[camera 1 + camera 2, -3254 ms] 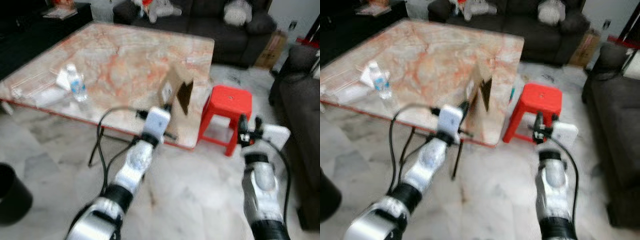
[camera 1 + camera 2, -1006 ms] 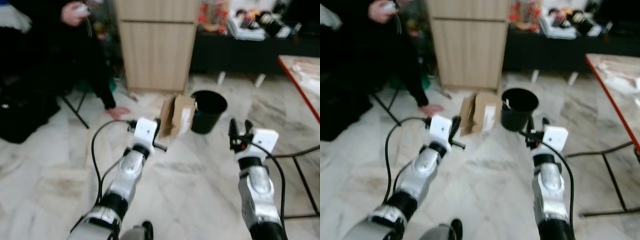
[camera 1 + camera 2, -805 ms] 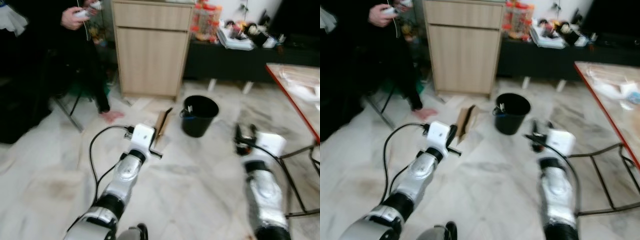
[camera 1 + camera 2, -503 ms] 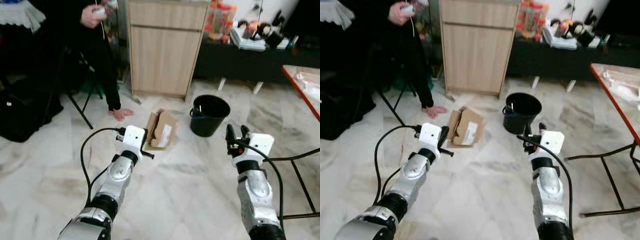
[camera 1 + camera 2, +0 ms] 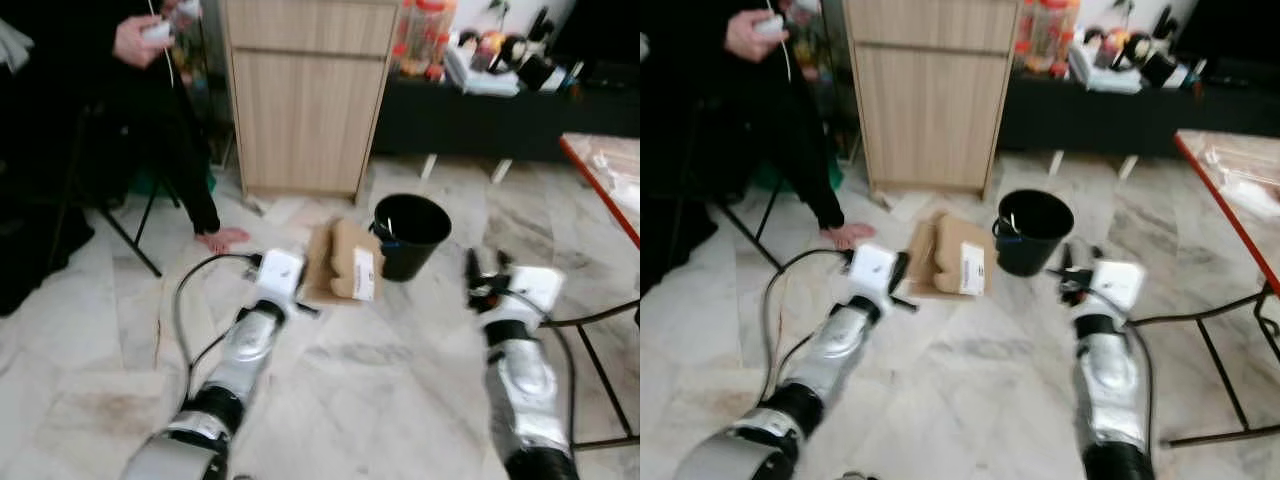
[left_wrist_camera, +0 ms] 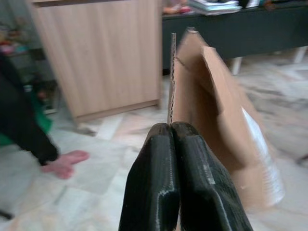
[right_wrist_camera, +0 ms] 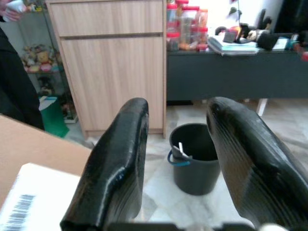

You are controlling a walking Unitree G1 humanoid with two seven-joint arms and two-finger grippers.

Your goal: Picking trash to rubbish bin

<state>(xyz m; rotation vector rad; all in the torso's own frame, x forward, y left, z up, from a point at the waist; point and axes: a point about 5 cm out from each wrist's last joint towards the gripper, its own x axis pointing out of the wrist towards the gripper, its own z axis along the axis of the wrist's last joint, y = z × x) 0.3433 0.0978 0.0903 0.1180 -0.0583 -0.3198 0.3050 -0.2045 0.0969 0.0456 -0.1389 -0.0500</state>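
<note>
Left gripper (image 6: 172,126) pressed together on the edge of an open brown cardboard box with a white barcode label (image 5: 343,262), holding it up above the pale marble floor (image 5: 380,400), at about 12 o'clock from the robot. Fingers (image 6: 154,178) closed tight, cardboard edge pinched between them, seen clearly in the left wrist view.

Round black plastic rubbish bin (image 5: 410,235) standing on the floor just at 3 o'clock of the held box, very near to it, maybe overlapping in the eye views; touching or not, cannot tell. Something small and pale inside the bin (image 7: 182,148), and a blue handle on its rim.

Right gripper (image 5: 486,272) raised at about 2 o'clock, holding nothing, its two black fingers (image 7: 120,159) spread wide apart, with the bin visible between them in the right wrist view.

Light wooden cabinet (image 5: 305,95) behind the bin at 12 o'clock, and a low dark shelf with jars and papers (image 5: 480,95) at 1 o'clock. Person in dark clothes (image 5: 150,110) at 10 o'clock, a hand (image 5: 138,40) holding a small device, a bare foot (image 5: 222,238) on the floor. Corner of a red-edged marble table (image 5: 608,175) at 3 o'clock, with black metal legs under it
</note>
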